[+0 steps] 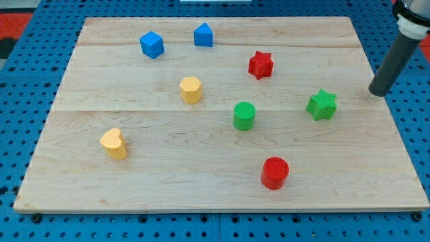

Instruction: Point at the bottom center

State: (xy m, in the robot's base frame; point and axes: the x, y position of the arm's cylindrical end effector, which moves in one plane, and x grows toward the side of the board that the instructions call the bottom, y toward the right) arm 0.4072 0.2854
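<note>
Bench [222, 195] boards are filling most of the view, pale wood lying on a blue pegboard [20, 74]. My rod [396, 60] is coming in from the view's top right, and my tip [378, 93] is sitting on the wood near the right edge, right of the green star [322, 105] and apart from it; being a plain rod, this tool is neither opening nor closing on anything. The bottom centre of the bench is lying well away from my tip, just left of the red cylinder [275, 173]. A green cylinder [244, 115] is standing mid-board, a red star [261, 64] above it. A yellow heart [114, 143] is sitting lower left, a yellow block [191, 89] up from it. Two blue blocks, one a cube [152, 45] and one with a peaked top [203, 35], are sitting near the top edge.
</note>
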